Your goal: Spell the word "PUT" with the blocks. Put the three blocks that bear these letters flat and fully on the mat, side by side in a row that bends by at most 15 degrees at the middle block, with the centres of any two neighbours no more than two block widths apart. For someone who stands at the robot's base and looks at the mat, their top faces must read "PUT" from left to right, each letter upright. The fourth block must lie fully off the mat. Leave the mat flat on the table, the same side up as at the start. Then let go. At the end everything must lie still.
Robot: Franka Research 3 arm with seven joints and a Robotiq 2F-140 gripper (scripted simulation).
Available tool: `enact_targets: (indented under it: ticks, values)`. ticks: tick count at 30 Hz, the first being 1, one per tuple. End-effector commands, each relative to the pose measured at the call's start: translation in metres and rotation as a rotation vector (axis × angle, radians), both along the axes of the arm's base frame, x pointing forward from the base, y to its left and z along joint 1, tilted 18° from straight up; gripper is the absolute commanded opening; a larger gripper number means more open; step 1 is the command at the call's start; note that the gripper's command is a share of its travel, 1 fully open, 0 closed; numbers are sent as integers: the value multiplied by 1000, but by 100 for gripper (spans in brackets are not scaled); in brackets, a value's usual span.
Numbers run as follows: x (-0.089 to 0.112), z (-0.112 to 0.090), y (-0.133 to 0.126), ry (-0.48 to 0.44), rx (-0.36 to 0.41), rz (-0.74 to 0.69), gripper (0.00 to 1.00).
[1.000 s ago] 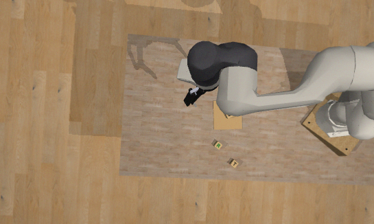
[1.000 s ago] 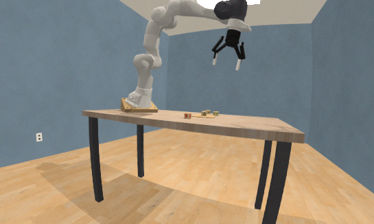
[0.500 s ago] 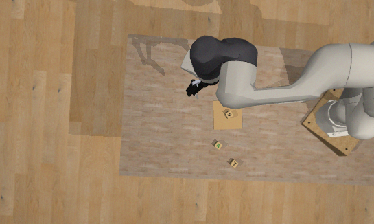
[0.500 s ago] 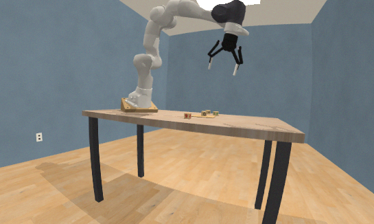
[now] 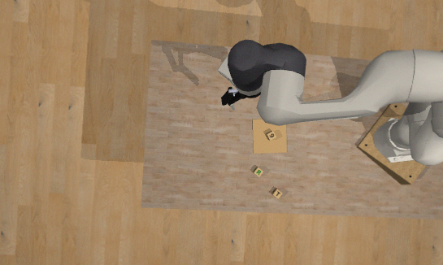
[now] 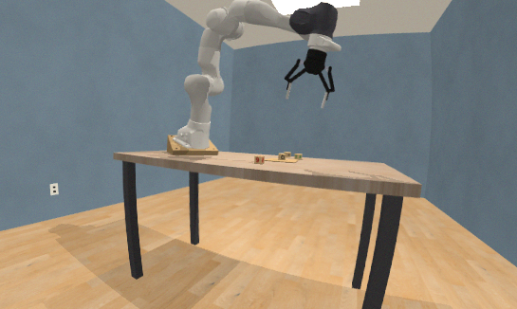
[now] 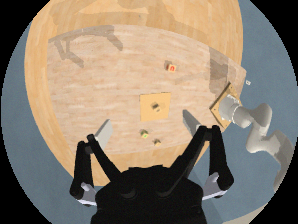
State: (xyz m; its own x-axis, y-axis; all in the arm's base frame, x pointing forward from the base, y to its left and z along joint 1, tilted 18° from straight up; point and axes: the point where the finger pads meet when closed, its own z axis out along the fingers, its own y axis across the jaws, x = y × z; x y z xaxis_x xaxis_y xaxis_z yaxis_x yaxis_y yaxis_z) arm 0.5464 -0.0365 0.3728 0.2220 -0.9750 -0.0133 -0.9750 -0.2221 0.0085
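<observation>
Tan, square and thin, the mat (image 5: 263, 145) (image 6: 294, 161) (image 7: 147, 114) carries one dark-lettered wooden block (image 5: 271, 136) (image 6: 282, 156) (image 7: 156, 106). Green-lettered "R" block (image 5: 258, 171) (image 7: 145, 134) and black-lettered "T" block (image 5: 276, 193) (image 7: 157, 142) lie off it. Open jaws (image 6: 305, 101) hang above the surface (image 5: 197, 162) (image 6: 240, 163) (image 7: 100, 85).

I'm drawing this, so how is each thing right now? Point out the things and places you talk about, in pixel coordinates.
End effector (image 6: 305, 103) (image 7: 146, 121): open, raised above the table.
Mat (image 5: 260, 145) (image 7: 146, 115): flat on the table.
Block on mat (image 5: 271, 135) (image 7: 156, 107): resting, turned askew.
R block (image 5: 258, 171): off the mat.
T block (image 5: 277, 193): off the mat.
Red-marked block (image 6: 259, 160) (image 7: 171, 68): off the mat.
</observation>
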Motion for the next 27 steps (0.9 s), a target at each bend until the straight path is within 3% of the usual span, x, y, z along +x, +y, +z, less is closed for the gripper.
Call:
enact_targets:
  ticks: [1,27]
  values:
    - [2,-3,-4,-9,4,-137,100]
    - [-6,-32,-24,-2,11,-510,100]
